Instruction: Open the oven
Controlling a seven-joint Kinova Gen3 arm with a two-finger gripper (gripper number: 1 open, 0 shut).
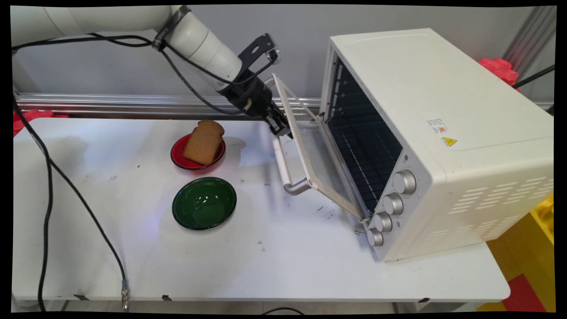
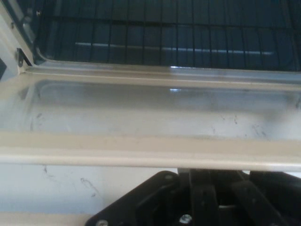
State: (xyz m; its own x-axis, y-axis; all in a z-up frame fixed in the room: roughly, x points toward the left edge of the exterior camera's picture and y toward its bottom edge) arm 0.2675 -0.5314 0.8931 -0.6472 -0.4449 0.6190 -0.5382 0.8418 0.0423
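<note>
A: What's hidden from you here?

B: The gripper (image 1: 282,128) tips, mostly. In the main view, just above the frame's centre, they sit behind the top edge of the oven door (image 1: 319,159), right at the handle (image 1: 283,166). In the hand view only the black linkage shows along the bottom edge; the fingers themselves are cut off by the door's cream frame (image 2: 150,153).

A: So how far is it spread?

B: Not at all; it's shut. It sits right at the handle's upper end, but it isn't pinching the bar, merely beside it.

A: And the door?

B: Partly lowered, tilted out from the oven (image 1: 443,133), which fills the right of the main view. Through the glass in the hand view you see smudges, and above it, at the top of the frame, the dark rack (image 2: 160,33) inside.

A: Anything else near it?

B: Left of the door, near the frame's centre, a red bowl (image 1: 198,155) holds a slice of bread (image 1: 204,141) leaning on its rim. Just below it sits a green bowl (image 1: 204,203), apart from the red one. Both rest on the table (image 1: 274,257). The oven's four knobs (image 1: 393,204) run down its front lower corner.
</note>
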